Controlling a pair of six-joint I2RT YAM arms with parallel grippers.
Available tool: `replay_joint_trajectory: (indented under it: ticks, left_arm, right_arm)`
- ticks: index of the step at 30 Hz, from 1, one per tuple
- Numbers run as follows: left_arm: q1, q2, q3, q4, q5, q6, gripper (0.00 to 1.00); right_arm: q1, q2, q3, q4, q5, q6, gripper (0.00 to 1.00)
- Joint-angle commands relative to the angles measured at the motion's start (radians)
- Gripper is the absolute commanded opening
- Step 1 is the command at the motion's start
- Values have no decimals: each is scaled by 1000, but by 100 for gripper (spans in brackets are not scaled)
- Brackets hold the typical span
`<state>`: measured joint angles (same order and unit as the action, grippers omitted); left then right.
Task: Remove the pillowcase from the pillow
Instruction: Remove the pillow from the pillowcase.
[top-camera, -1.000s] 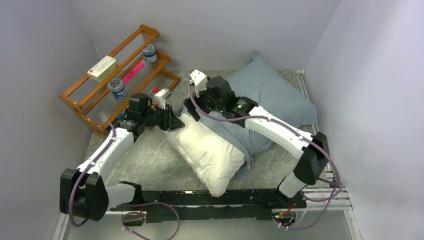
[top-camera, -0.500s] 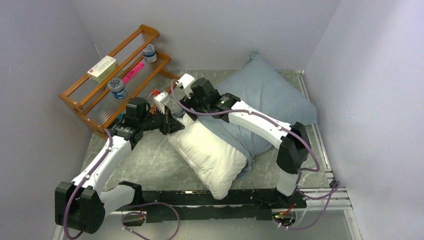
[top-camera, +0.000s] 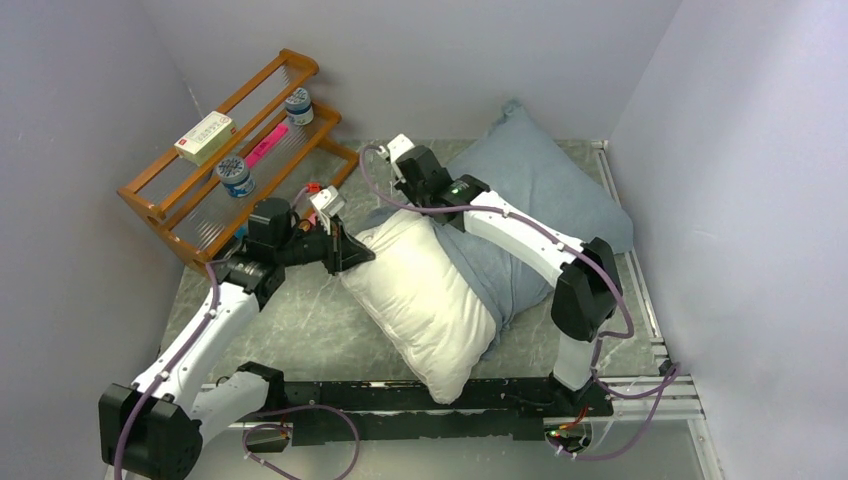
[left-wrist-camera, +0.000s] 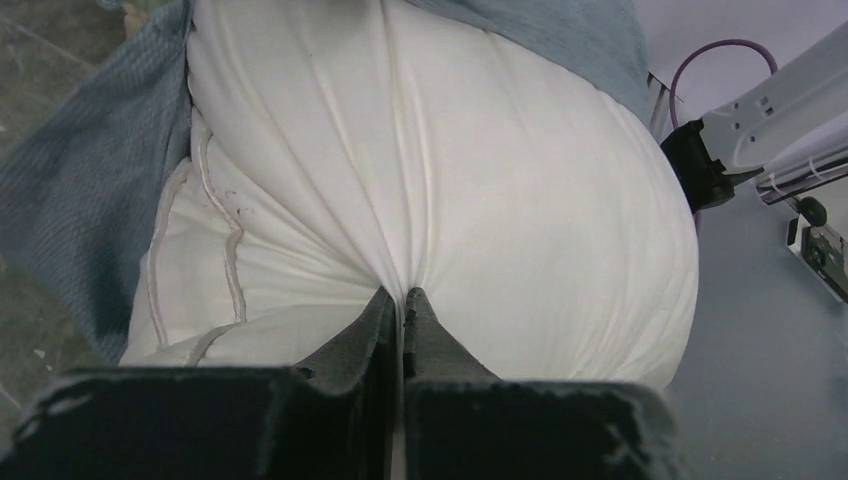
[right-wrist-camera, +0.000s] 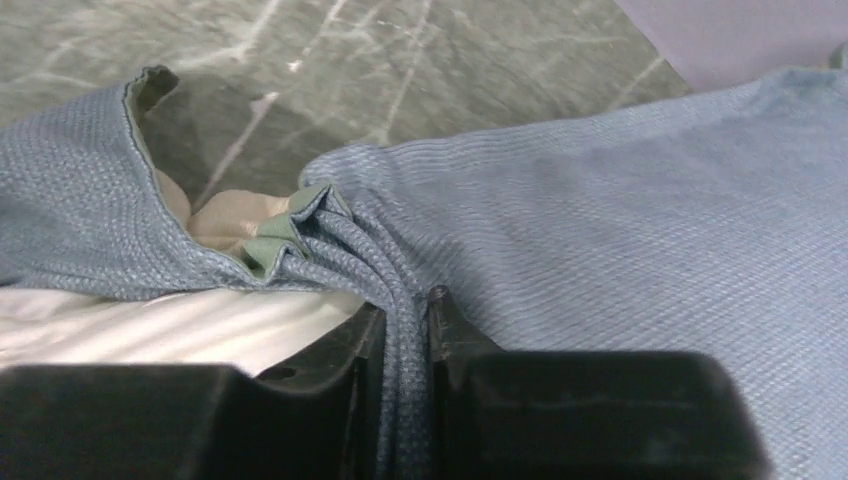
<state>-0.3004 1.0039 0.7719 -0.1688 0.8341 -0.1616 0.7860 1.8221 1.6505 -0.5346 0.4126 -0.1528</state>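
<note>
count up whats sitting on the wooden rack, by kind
round jars: 2
white box: 1
pink flat item: 1
total: 4

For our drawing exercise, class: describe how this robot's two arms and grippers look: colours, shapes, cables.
Both the left arm and right arm have smooth white shells between chunky black joints. A thin purple cable loops along each. The left gripper and right gripper have matte black, wedge-shaped fingers tapering to narrow tips.
</note>
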Motion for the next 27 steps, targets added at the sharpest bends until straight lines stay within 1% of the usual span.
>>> replay_joint_trajectory:
  ticks: [1,2,4,7,9,12,17,20,23,24,27]
  left_arm:
    - [-22,-51,-6,-7,134,21,5]
    - [-23,-52,-5,-6,134,23,5]
    - [-23,-56,-5,-5,133,22,5]
    - [-23,-63,-7,-6,120,22,5]
    - [-23,-64,-1,-22,79,27,5]
    - [-21,-53,8,-60,-26,32,5]
    - [-6,-22,29,-113,-248,16,5]
    - [0,15,75,-156,-399,5,5]
    - [1,55,140,-202,-503,-11,5]
    - [3,65,160,-222,-543,-16,5]
    - [11,83,206,-250,-657,-33,5]
  right_arm:
    - [-95,-47,16,-40,181,-18,13]
    - [-105,-52,13,-36,190,-17,8]
    - [-126,-67,7,-30,217,-12,0]
    - [-163,-88,1,-19,238,4,0]
    - [-202,-107,-4,-12,232,33,0]
    - [-243,-128,-18,6,222,66,0]
    - [-245,-124,-67,39,164,79,0]
    - [-242,-125,-109,84,59,96,0]
    - [-237,-111,-110,119,-23,101,0]
    - [-231,-105,-104,129,-41,99,0]
    - [-196,-75,-80,179,-31,72,0]
